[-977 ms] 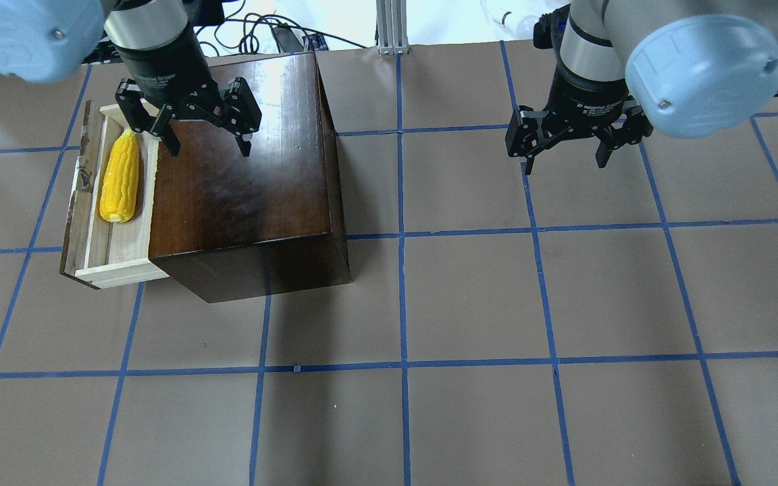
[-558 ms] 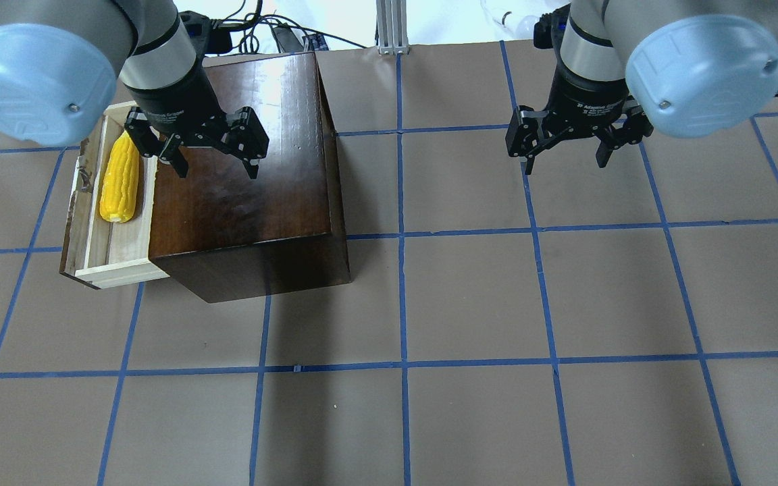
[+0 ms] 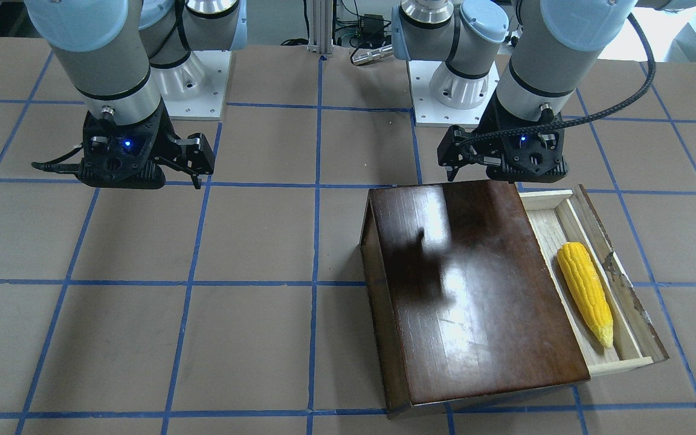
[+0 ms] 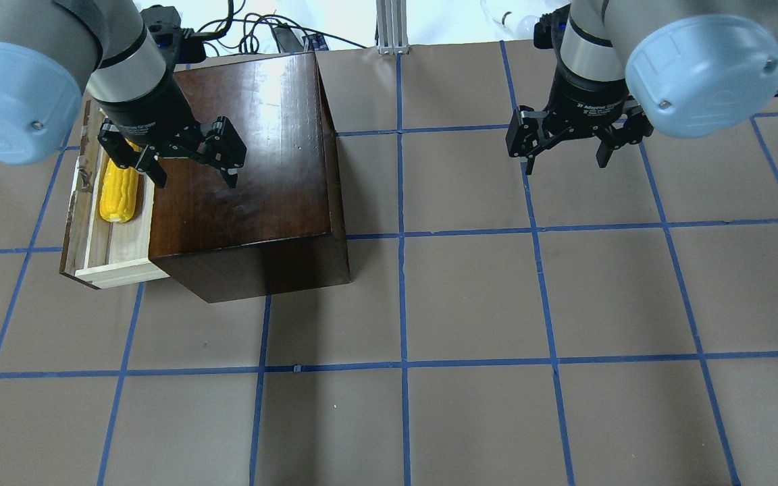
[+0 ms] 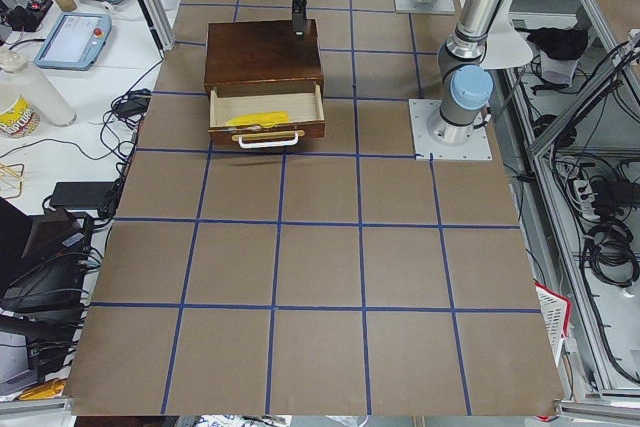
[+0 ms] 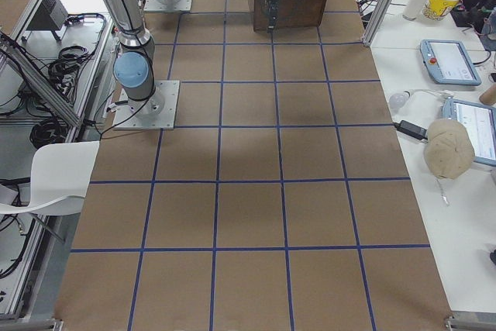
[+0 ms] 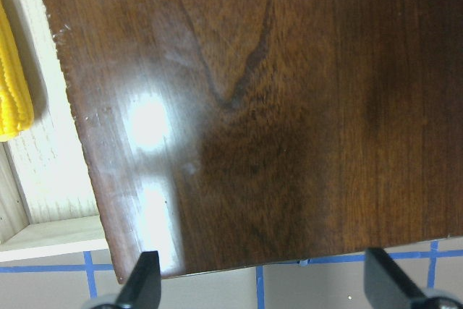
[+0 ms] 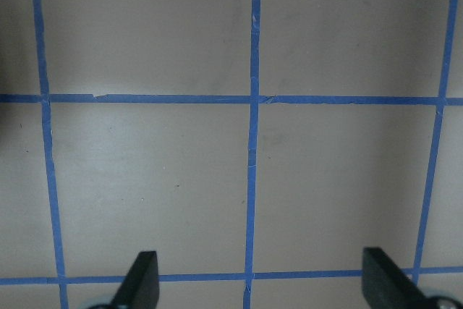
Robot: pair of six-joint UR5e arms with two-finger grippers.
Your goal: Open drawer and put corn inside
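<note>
You had the drawer (image 3: 557,232) standing out from the glossy dark-brown box (image 4: 254,155). Its shallow tray was pale, raw wood behind a chipped dark front panel with a whitish bar handle (image 5: 268,140). The corn (image 3: 585,292) lay flat inside that tray, lengthwise along the front panel. It was a bright yellow cob with bumpy kernels, tapering to a point.

Your left end effector (image 4: 196,179) hung above the box's polished lid, near the edge over the drawer, with its two black fingers spread wide and holding nothing. Your right end effector (image 4: 564,163) hovered well apart over the bare worktop (image 4: 470,297), likewise spread and empty.

The worktop was matte brown paper, squared off by blue tape lines (image 4: 402,290). The lid showed wavy grain and threw back bright glare.
</note>
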